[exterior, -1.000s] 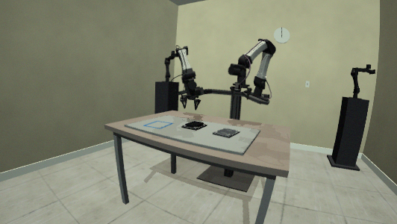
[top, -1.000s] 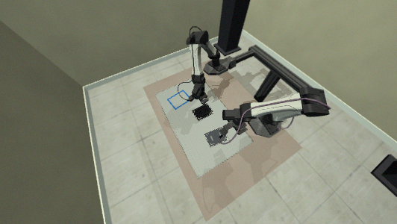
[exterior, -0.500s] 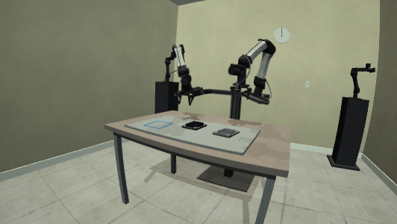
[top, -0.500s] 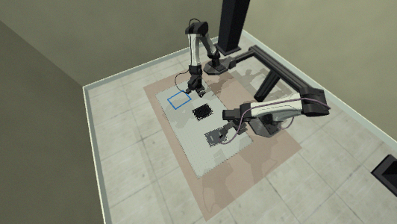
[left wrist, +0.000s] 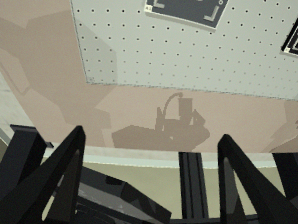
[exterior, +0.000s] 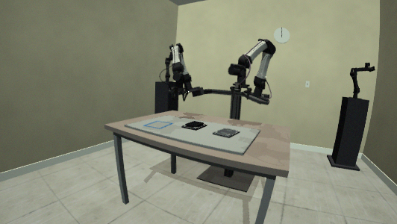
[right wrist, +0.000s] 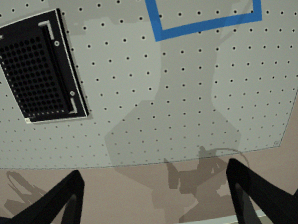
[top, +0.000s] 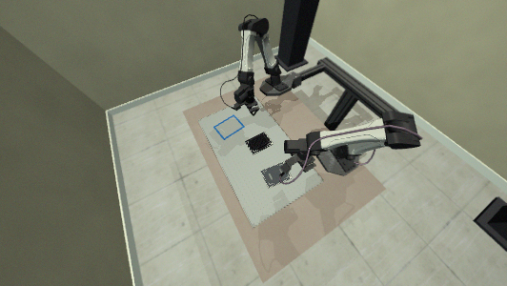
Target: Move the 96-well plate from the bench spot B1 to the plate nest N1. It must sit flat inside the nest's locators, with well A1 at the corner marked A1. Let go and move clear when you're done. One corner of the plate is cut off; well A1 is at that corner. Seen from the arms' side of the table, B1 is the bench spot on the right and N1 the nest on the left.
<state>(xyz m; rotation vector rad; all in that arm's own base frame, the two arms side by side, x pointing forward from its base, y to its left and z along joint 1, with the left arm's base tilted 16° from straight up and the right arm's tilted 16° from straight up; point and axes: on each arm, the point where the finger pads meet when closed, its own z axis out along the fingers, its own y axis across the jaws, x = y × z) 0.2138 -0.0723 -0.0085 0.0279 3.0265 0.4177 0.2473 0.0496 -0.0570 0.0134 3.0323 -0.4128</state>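
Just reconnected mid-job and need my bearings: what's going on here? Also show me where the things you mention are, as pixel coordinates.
Neither arm is handling anything. The black 96-well plate [top: 258, 142] [exterior: 194, 125] [right wrist: 32, 75] sits in the middle nest [top: 254, 152] [exterior: 194, 129] [left wrist: 285, 46] [right wrist: 70, 75]; the grey nest [top: 273, 175] [exterior: 226, 132] [left wrist: 187, 11] on the arms' left and the blue outline [top: 219, 132] [exterior: 161, 122] [right wrist: 207, 27] on their right hold no plate. The left gripper [top: 296, 170] [exterior: 236, 87] [left wrist: 153, 135] and right gripper [top: 245, 111] [exterior: 191, 95] [right wrist: 153, 173] are both open, off the plate.
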